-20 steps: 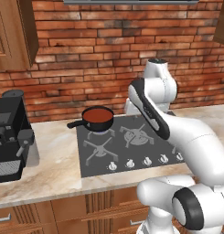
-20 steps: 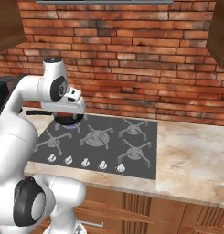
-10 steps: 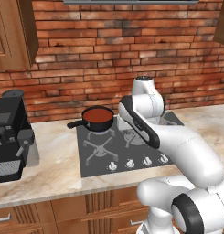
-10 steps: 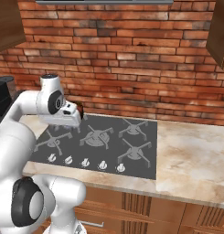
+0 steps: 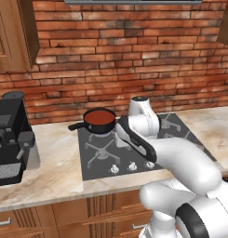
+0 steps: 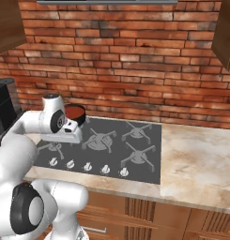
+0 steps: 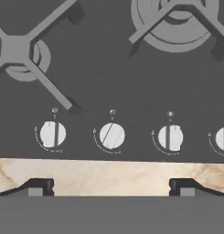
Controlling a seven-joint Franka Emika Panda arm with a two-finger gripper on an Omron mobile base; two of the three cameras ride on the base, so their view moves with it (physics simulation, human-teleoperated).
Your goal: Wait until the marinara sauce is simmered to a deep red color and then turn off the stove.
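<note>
Sauce (image 5: 99, 117) sits deep red in the black pan (image 5: 97, 122) on the stove's (image 6: 144, 154) back-left burner, so I'm going for the knobs. Gripper (image 7: 111, 188) is spread wide, hovering over the front edge. The second knob (image 7: 112, 135) looks turned; I'd centre on it, drop squarely, pinch and twist it upright

Two cameras looked down from behind, left and right, and shared the stove (image 5: 134, 148). The hand camera looked close at its knobs (image 7: 112, 135).
</note>
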